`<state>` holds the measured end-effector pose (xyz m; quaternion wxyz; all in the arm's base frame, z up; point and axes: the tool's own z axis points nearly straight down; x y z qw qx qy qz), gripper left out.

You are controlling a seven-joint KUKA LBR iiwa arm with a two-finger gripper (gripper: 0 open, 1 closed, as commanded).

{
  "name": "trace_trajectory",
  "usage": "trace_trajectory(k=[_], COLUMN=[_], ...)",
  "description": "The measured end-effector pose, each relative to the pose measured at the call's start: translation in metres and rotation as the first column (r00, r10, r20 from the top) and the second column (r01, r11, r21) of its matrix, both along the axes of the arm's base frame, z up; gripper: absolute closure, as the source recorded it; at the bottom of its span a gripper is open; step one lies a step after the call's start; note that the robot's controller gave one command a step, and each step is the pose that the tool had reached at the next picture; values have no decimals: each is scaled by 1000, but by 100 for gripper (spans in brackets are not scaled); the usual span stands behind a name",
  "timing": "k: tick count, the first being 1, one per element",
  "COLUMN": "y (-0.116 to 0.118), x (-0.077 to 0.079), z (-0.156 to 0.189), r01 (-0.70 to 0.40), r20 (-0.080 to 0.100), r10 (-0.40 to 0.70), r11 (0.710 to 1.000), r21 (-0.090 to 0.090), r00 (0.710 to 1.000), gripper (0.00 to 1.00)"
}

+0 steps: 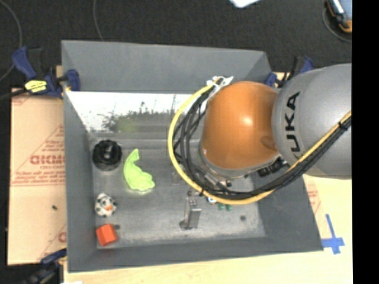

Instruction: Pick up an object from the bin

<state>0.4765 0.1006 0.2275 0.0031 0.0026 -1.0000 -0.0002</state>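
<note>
From the camera view above the bin [160, 70], my claw [189, 216] points down at the grey floor in the lower middle, a little right of centre. It looks narrow and dark against the metal, and I cannot tell whether it is released or clenched. I see nothing in it, and the floor directly beneath it looks bare.

The nearest thing is a lime-green piece [137, 173], curved and flat, lying to the left of my claw and somewhat further up the bin, clearly apart from it. Beyond that, towards the left wall, sits a black round knob [106, 154], near the green piece's upper end. Lower on the left lies a small white ball with black marks [105, 204], and just below it an orange-red block [106, 235] close to the bottom left corner. All four are on the left side of the bin, well apart from my claw.

My orange cover [237, 126] and the loop of yellow and black cables [177, 129] hang over the middle and right of the bin and hide the floor beneath them, and my grey arm [314, 123] covers the right wall. Just right of my claw, under the cables, are a few small dark green specks [222, 206]. They are too small for me to say what they are.
</note>
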Motion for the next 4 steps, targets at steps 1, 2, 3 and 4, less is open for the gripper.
trace_trajectory(k=[1, 2, 3, 4], y=[-1, 31, 32, 29], x=[2, 61, 59, 118], z=[4, -120, -87, -130], r01=[4, 86, 282, 168], r20=[9, 8, 6, 10], r10=[-4, -86, -282, -168], r11=[1000, 996, 960, 986], r21=[1, 3, 1, 2], r00=[1000, 996, 959, 986], gripper=[0, 0, 0, 0])
